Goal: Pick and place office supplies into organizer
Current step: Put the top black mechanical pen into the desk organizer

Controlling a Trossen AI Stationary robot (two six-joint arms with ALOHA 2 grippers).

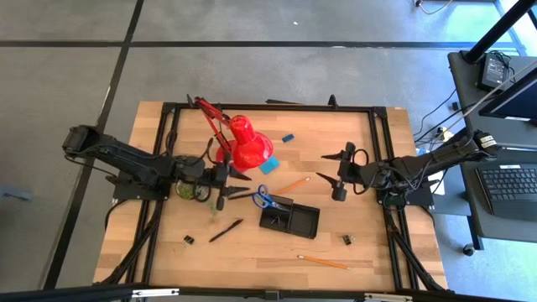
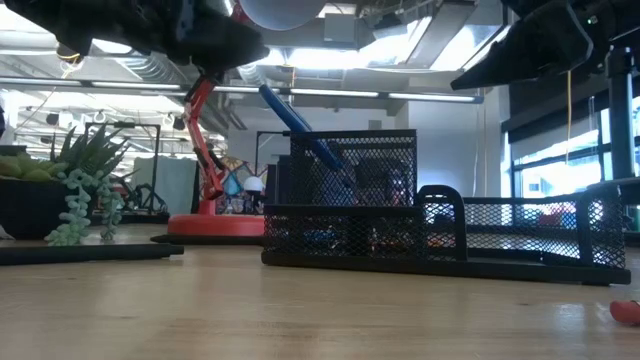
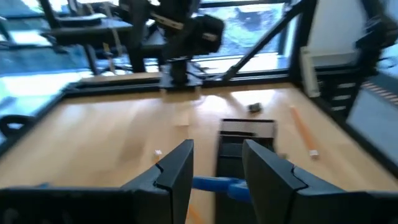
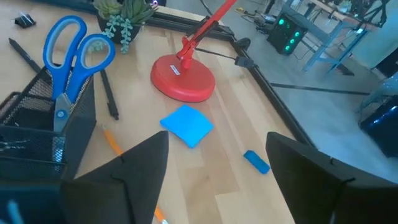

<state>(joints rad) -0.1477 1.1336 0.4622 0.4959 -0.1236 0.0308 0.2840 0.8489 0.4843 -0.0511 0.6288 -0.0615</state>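
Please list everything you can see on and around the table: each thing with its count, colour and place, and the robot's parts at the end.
Organizer: one, black mesh, front centre of table.
Scissors: one pair, blue handles, standing in the organizer's left end.
Lamp: one, red, behind the organizer.
Plant: one, green, left of the lamp.
Note pad: one, light blue, beside the lamp's base.
Eraser: one, blue, back centre.
Pencils: two, orange; one behind the organizer, one near the front edge.
Pens: two, black, left of the organizer.
Binder clips: two, black; front left, front right.
Left gripper: jaws open, above the scissors.
Right gripper: jaws open, right of centre.
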